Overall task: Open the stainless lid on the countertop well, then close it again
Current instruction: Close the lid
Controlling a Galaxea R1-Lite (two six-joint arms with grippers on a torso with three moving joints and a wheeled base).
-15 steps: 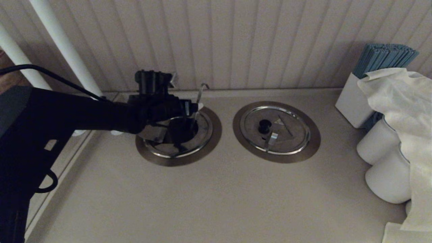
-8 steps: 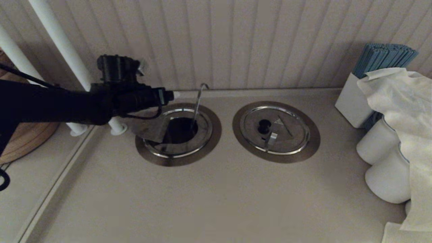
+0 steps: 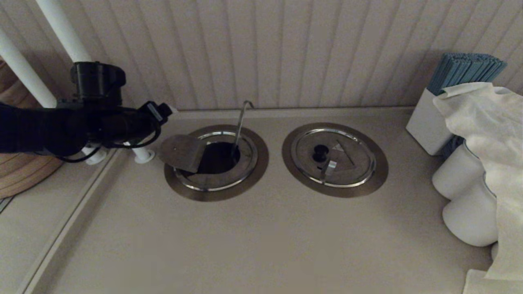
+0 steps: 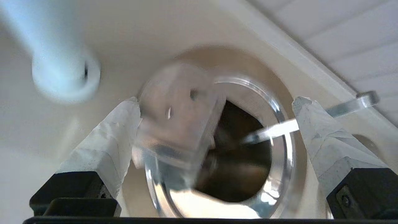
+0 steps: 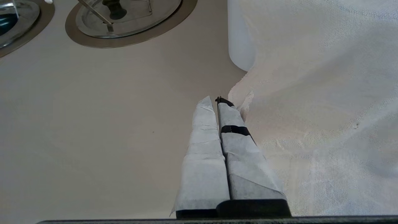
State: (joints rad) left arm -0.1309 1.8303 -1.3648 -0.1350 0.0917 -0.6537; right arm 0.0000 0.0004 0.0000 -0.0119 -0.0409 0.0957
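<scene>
The stainless lid (image 3: pixel 180 151) is folded open, its raised flap tilted over the left side of the countertop well (image 3: pixel 216 192). The dark hole (image 3: pixel 218 157) is exposed, and the thin hooked rod (image 3: pixel 240 122) stands out of it. My left gripper (image 3: pixel 162 109) hangs open to the left of the well, apart from the lid and holding nothing. In the left wrist view the flap (image 4: pixel 174 112), the hole (image 4: pixel 239 165) and the rod (image 4: pixel 279 129) show between its spread fingers (image 4: pixel 118 133). My right gripper (image 5: pixel 214 101) is shut on nothing, low over the counter by a white cloth (image 5: pixel 311 93).
The twin well with its closed lid (image 3: pixel 333 157) lies to the right. White posts (image 3: pixel 61 28) rise behind the left arm, one foot (image 4: pixel 62 74) close to the well. White canisters (image 3: pixel 470 212), a cloth (image 3: pixel 490 122) and a box of blue sticks (image 3: pixel 461 73) crowd the right edge.
My left arm has drawn back to the left, off the well and away from the lid. The flap has stayed propped open and the rod has not moved.
</scene>
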